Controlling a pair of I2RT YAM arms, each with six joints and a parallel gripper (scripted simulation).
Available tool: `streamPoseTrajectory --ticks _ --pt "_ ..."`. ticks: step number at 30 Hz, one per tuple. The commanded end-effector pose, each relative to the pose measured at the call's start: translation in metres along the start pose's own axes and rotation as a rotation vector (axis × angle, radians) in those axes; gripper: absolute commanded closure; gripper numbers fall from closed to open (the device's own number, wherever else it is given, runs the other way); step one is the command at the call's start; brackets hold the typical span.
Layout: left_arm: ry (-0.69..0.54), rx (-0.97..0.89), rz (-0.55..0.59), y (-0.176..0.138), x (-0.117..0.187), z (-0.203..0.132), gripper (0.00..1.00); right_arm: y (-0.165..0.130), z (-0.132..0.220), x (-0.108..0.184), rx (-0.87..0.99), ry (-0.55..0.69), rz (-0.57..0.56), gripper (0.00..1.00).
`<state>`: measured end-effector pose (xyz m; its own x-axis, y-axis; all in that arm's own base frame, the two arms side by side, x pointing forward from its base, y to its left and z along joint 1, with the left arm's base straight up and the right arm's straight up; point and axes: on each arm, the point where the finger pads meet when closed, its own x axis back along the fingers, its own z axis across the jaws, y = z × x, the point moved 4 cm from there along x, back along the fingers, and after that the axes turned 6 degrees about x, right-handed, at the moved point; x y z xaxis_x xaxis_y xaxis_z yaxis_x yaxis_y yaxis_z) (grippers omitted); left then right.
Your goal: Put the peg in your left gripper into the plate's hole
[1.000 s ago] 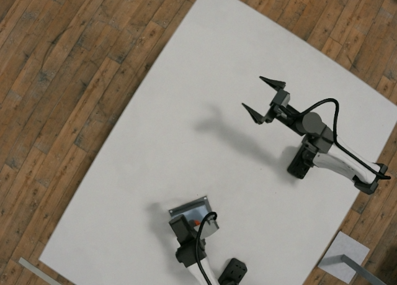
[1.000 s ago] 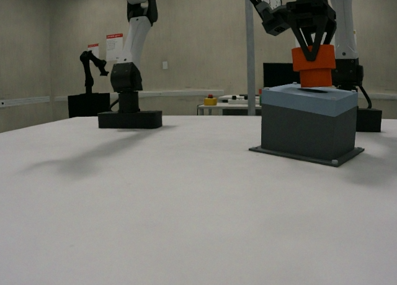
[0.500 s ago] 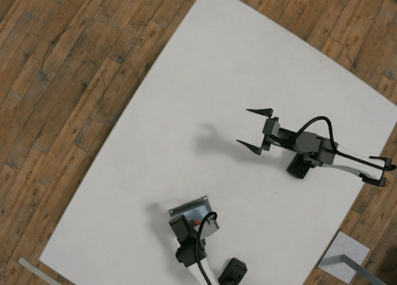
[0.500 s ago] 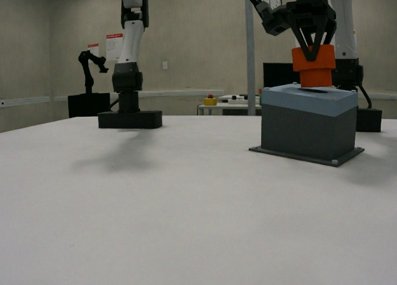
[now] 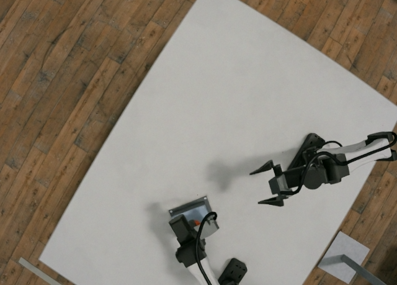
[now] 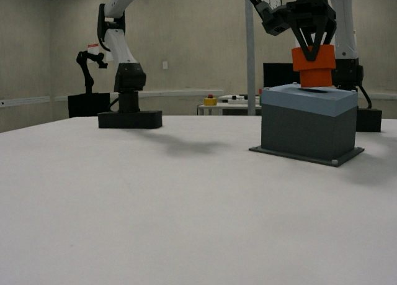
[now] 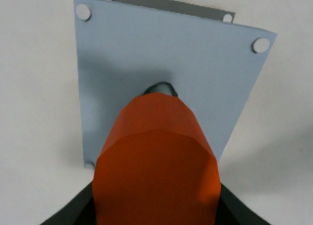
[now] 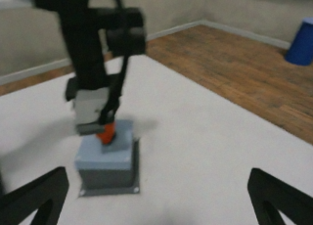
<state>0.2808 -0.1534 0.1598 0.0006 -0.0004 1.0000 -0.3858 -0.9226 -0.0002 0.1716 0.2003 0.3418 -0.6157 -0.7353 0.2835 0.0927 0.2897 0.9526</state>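
so the orange peg (image 5: 196,222) (image 6: 316,59) (image 7: 156,171) (image 8: 107,133) is lined up roughly over the hole (image 6: 313,90) (image 7: 162,88) in the pale blue plate (image 5: 192,212) (image 6: 288,94) (image 7: 122,49) (image 8: 94,157), not in it. grabbing it looks done, the whole insertion is left. in the left wrist view a dark sliver of hole shows past the tip, so i'd guess it wants a small nudge that way before easing down gently, no forcing. peg's wide upper part sits between the left gripper's (image 6: 312,56) fingers, which are about half open and clamped on it, narrower end poking out below. plate tops a dark grey block (image 6: 298,131) (image 8: 105,179) on the white table (image 5: 160,131) (image 6: 160,211) (image 8: 196,137). right gripper (image 5: 254,188) (image 8: 157,178) is well apart from all that, fingers spread wide, nothing in them.
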Motion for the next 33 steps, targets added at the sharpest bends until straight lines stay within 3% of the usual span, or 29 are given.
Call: streamPoseTrajectory --ticks 1,8,20,23,24,27,28,33 --pt "0.041 0.001 -0.006 0.0 0.011 0.003 0.6 -0.018 0.018 0.005 0.001 0.042 0.062 0.0" --pt "0.041 0.001 -0.006 0.0 0.011 0.003 0.6 -0.025 0.05 0.017 0.044 0.169 0.073 0.0" --pt "0.041 0.001 -0.006 0.0 0.011 0.003 0.6 -0.023 0.055 0.017 0.048 0.188 0.059 0.0" --pt "0.041 0.001 -0.006 0.0 0.011 0.003 0.94 -0.023 0.055 0.017 0.049 0.188 0.059 0.0" --pt "0.057 0.001 -0.007 0.001 0.016 0.004 1.0 -0.022 0.055 0.017 0.049 0.188 0.06 0.0" --pt "0.06 0.001 -0.008 0.0 0.023 0.002 0.66 -0.022 0.055 0.017 0.049 0.188 0.06 0.0" --pt "0.06 0.001 -0.008 0.0 0.027 0.001 0.6 -0.022 0.055 0.017 0.049 0.188 0.06 0.0" --pt "0.034 0.001 -0.005 0.0 0.038 0.002 0.6 -0.022 0.055 0.017 0.049 0.188 0.06 0.0"
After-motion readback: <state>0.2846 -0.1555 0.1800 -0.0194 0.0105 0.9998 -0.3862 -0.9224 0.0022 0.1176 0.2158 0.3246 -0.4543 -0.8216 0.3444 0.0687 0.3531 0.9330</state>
